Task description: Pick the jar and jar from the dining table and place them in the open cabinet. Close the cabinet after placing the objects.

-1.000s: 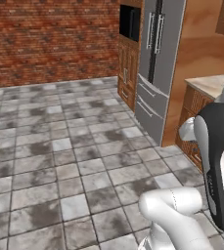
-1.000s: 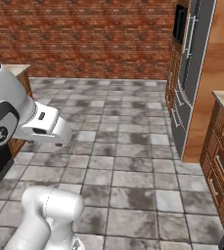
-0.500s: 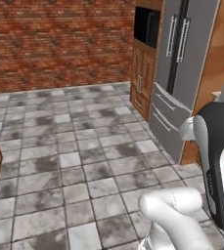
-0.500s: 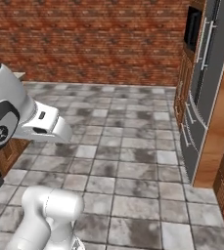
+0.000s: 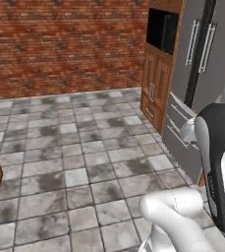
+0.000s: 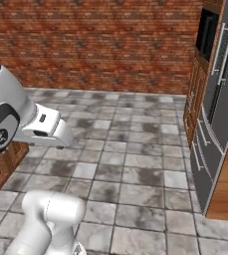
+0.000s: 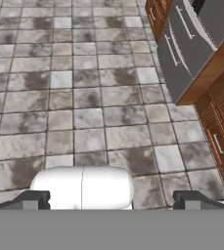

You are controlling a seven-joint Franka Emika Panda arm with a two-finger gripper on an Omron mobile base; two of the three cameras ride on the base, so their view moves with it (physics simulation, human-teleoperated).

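The brick wall (image 5: 60,44) is closing off the room far ahead of the pincer, and the grey mottled tiled floor (image 7: 84,97) is spreading out beneath and in front of it. The tall grey refrigerator (image 7: 191,44) is standing ahead and to the right of the pincer. A wooden tower with a dark oven niche (image 5: 158,74) is sitting just beyond it against the wall. Low wooden drawers (image 7: 221,132) are running along the pincer's right, on the near side of the refrigerator.

The pincer (image 7: 116,201) is hanging well above the floor with its two tips spread as wide as they go. Nothing is sitting between them.

From these views I cannot tell where the jars and the dining table are standing. The reach is probably not yet beginning, since only bare floor is lying under the hand.

Going by the task alone, the jars are likely rigid and smooth-walled. They are probably breakable and moderately weighted by their contents. A jar of that kind is best taken from the side, across the body, below any lid. The tips should be pressing level on opposite walls so it is not slipping or tipping. Keeping it upright and setting it down gently is what I would be advising.
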